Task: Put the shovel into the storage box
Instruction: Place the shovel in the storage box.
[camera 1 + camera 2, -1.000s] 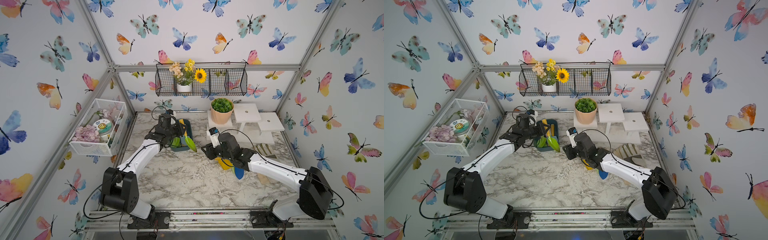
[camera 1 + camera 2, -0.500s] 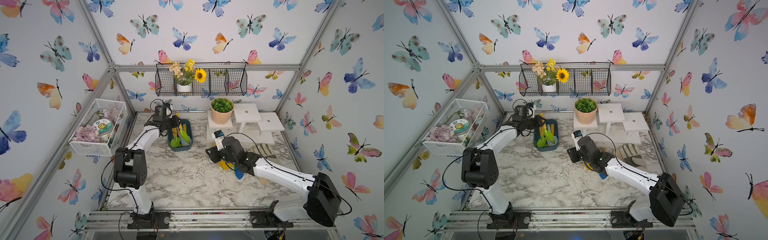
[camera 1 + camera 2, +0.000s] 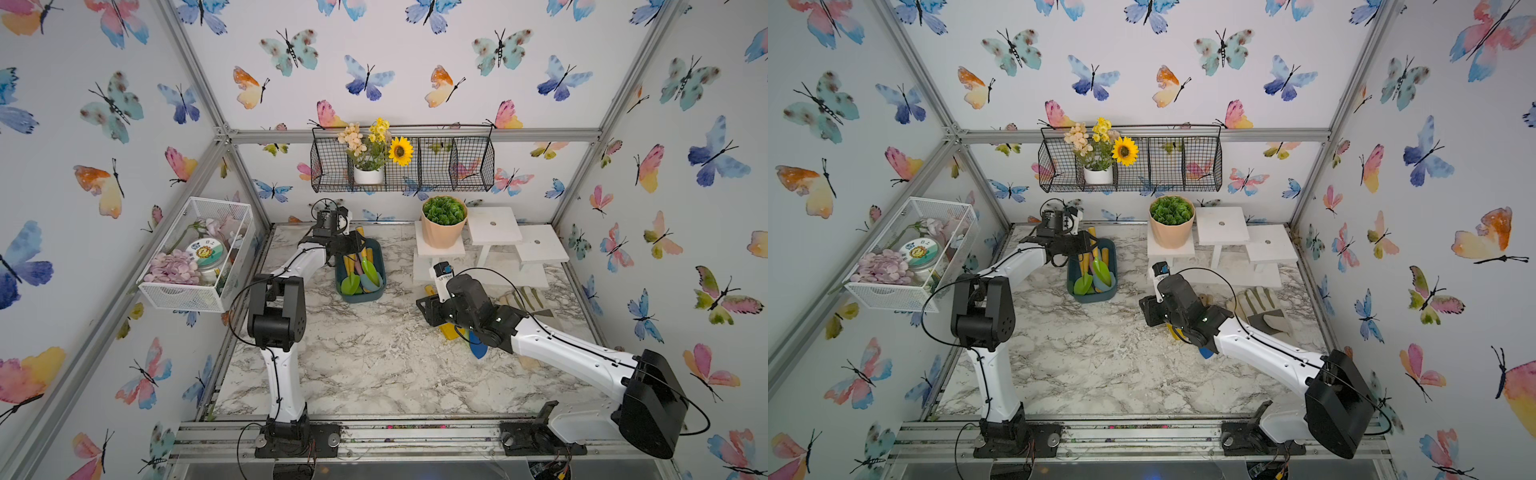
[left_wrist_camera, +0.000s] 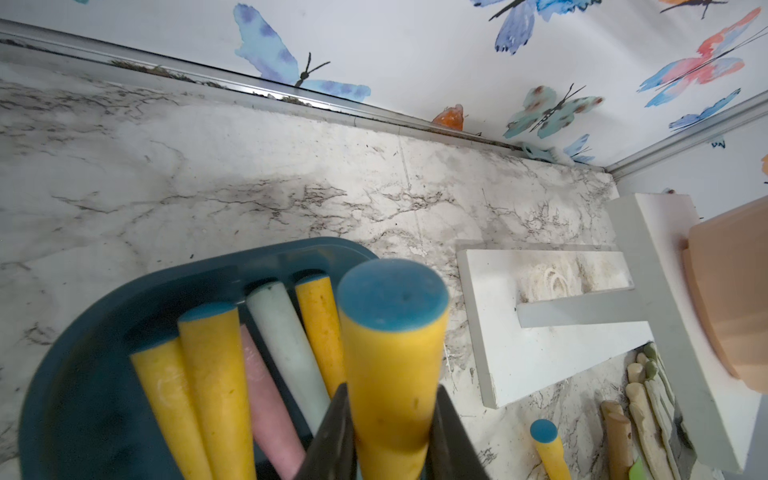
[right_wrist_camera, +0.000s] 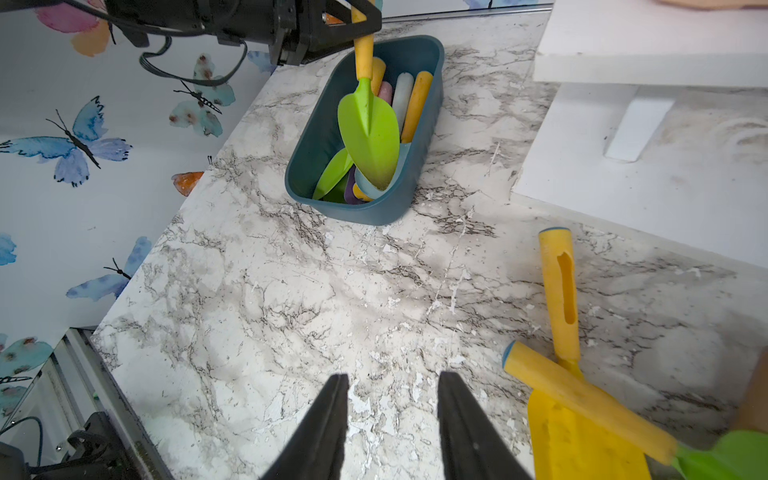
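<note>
Shovel [image 5: 369,129], handle pinched in left claw [image 4: 391,388], blade over tools [image 5: 417,104] crowding storage box [image 5: 374,212], right claw [image 5: 393,376] spread

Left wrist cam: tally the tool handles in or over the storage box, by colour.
Yellow handles: 4 (three lying in the storage box, one on the shovel in the left gripper)
Pink handle: 1
Pale white handle: 1
Total: 6
</note>
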Controlling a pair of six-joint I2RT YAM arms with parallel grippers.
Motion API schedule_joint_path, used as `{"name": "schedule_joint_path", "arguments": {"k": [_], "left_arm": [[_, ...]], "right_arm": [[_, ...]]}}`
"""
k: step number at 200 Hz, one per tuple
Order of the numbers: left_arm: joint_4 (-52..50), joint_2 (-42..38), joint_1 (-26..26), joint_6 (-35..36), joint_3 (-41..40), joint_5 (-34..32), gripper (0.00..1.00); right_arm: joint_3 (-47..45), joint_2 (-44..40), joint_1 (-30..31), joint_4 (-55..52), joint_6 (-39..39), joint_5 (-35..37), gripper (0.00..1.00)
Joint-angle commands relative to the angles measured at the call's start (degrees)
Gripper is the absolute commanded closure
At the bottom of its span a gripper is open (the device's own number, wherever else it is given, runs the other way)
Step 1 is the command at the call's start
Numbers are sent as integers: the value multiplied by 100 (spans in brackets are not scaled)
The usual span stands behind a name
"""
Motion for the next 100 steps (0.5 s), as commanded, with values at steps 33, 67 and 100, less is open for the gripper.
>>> {"name": "schedule_joint_path", "arguments": {"k": [33, 67, 100], "left_arm": [[88, 412, 21, 280, 321, 509, 88], [55, 574, 69, 250, 347, 768, 88], [-243, 845, 110, 226, 551, 823, 73]], "right_arm": [[-96, -130, -32, -206, 138, 314, 60], [-106, -92, -32, -181, 166, 315, 60], [-87, -81, -32, -186, 139, 314, 60]]}}
